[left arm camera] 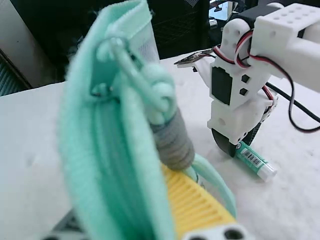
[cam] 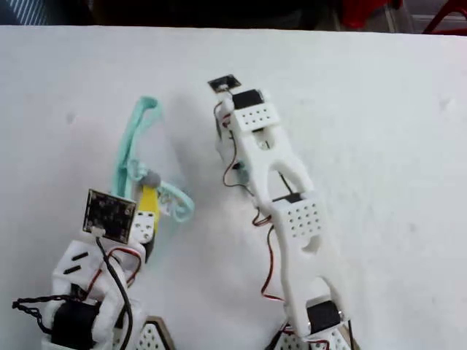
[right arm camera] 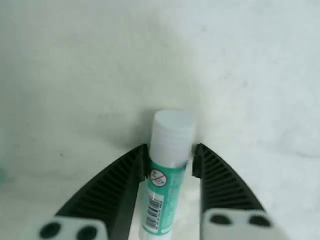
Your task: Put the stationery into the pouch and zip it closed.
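We see a white worktop [cam: 379, 146] carrying everything. The right arm [cam: 292, 211], white with red wires [cam: 266, 255] along it, stretches up the middle of the high view. The left arm [cam: 87, 292] sits in the near left corner with a camera board [cam: 109, 215] on its wrist.

Next comes the pouch [left arm camera: 100, 165], mint green, standing on its edge left of the worktop's middle, with its zip side turned towards the left wrist camera. The left pincer [cam: 148, 191] is closed on the pouch's near end, and its yellow finger [left arm camera: 195, 205] lies against the fabric. The other finger is hidden behind the pouch.

The right pincer [right arm camera: 171, 150] points down at the worktop near the pouch but apart from it. It is open around the stick [right arm camera: 167, 170], with one black finger at each side just below the white cap. The stick, green with a barcode label, lies flat on the worktop outside the pouch.

Smallest is a grey bead [left arm camera: 172, 142] on the pouch's knotted green cord, hanging beside the yellow finger.
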Available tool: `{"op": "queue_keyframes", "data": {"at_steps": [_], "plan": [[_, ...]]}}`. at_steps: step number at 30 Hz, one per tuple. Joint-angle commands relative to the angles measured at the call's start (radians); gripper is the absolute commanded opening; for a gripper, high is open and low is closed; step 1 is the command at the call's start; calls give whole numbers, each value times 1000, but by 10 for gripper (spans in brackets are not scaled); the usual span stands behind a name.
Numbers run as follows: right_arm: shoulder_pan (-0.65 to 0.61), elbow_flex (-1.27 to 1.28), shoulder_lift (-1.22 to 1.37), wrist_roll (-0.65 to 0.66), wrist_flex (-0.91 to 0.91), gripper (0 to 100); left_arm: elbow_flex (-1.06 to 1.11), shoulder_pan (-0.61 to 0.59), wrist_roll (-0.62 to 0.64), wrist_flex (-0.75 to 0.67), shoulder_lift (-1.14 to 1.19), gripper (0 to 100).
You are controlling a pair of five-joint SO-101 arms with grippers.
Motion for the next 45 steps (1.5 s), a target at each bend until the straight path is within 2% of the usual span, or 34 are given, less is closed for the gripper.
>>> {"op": "queue_keyframes", "data": {"at_steps": [1,6,10,30,36,45], "plan": [[-12,-3,-2,0,-2,86,-43,-10,11,-26,-1,23],[13,-3,-2,0,-7,18,-41,41,9,-20,-1,23],[51,-3,-4,0,-7,17,-41,87,6,-18,-1,23],[71,-3,1,8,-51,17,-34,87,5,-26,-1,23],[70,-3,-2,8,-50,17,29,87,5,-103,-1,24],[67,-3,-4,8,-56,17,32,88,5,-104,-1,24]]}}
